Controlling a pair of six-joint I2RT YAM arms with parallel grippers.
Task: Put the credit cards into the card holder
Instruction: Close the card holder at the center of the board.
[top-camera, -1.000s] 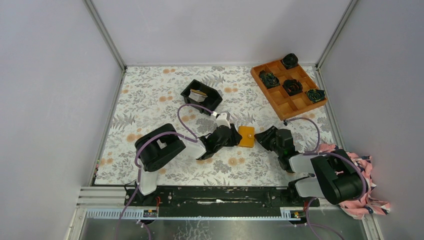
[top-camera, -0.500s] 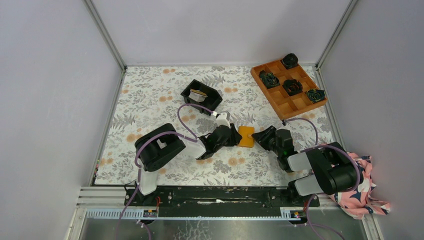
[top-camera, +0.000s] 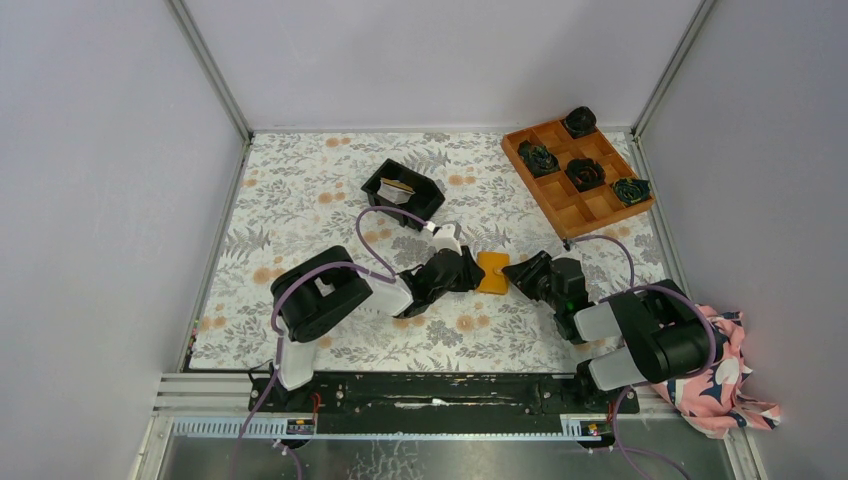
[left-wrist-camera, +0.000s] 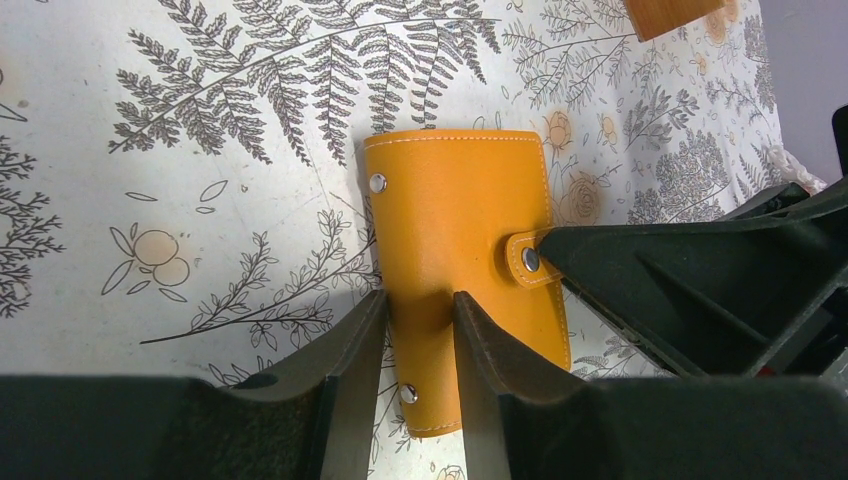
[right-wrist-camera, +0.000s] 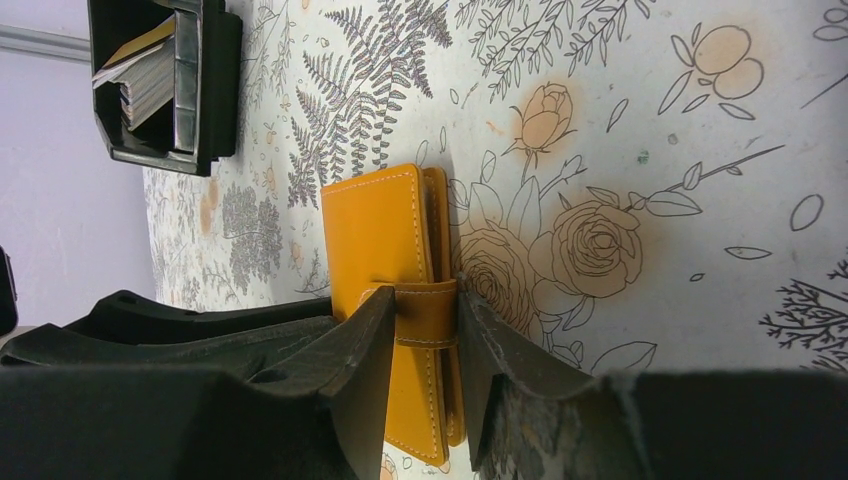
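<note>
The card holder (top-camera: 491, 272) lies closed on the flowered cloth, orange-tan, its snap strap (left-wrist-camera: 528, 258) fastened. My left gripper (top-camera: 470, 272) is at its left end. In the left wrist view that gripper (left-wrist-camera: 420, 300) is shut on the card holder (left-wrist-camera: 460, 200), one finger at its edge and one on its face. My right gripper (top-camera: 512, 272) meets it from the right. The right wrist view shows this gripper (right-wrist-camera: 428, 295) part open around the strap (right-wrist-camera: 425, 315) and the thickness of the card holder (right-wrist-camera: 375, 230). The credit cards (right-wrist-camera: 140, 75) stand in the black bin (top-camera: 403, 190).
An orange compartment tray (top-camera: 536, 189) with dark rosettes sits at the back right. A patterned cloth (top-camera: 730, 380) lies beside the right arm's base. Grey walls close in the table on three sides.
The right arm's elbow has swung left and its gripper has edged slightly left against the card holder. The left arm and the card holder have stayed put.
</note>
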